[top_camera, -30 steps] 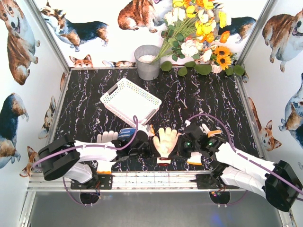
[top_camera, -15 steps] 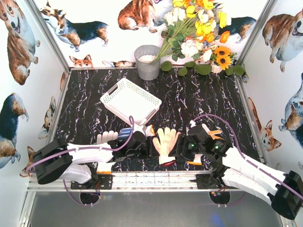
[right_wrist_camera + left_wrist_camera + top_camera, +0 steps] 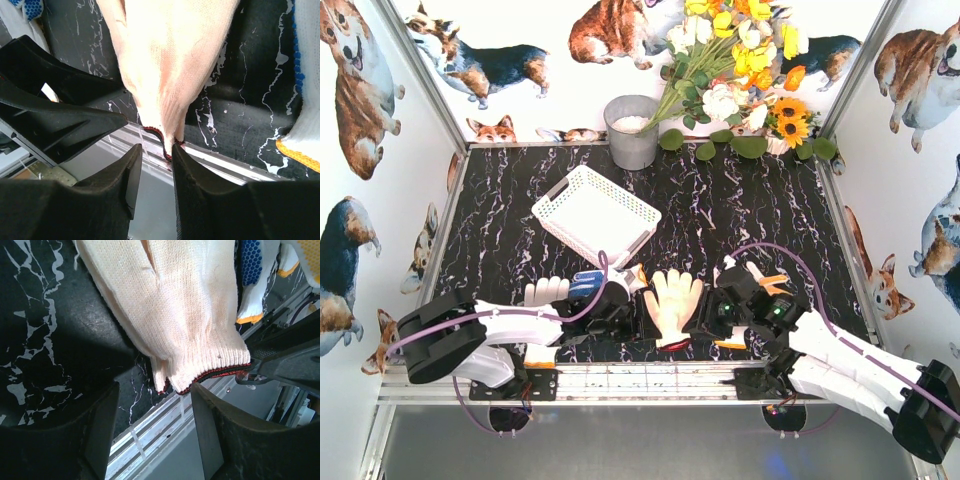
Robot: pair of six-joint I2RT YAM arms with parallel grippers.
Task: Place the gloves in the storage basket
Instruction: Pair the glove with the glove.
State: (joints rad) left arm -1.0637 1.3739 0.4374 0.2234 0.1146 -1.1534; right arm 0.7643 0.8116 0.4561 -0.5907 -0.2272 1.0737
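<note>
The right arm has shifted slightly outward since a second ago, and the cream glove (image 3: 672,298) has nudged a little to the right.

Overhead view: that glove lies flat at the middle of the table's near edge, with the left end effector (image 3: 623,312) and the right end effector (image 3: 703,315) crowding its cuff from either side. The storage basket (image 3: 621,190) sits well apart, toward the far-left. With the arms this tight together, a knock between them looks possible.

Left wrist view: the jaws stand wide apart and hold nothing. The red-trimmed cuff lies just beyond them, right over the rail (image 3: 150,432). A blue-dotted glove (image 3: 250,260) is close by and could get snagged in a sloppy close.

Right wrist view: the jaws are down to a narrow gap, with the bunched cuff tip at their mouth. I can't tell whether it is actually clamped. A pinch on only that trim would likely slip, or drag the glove off the near edge.
</note>
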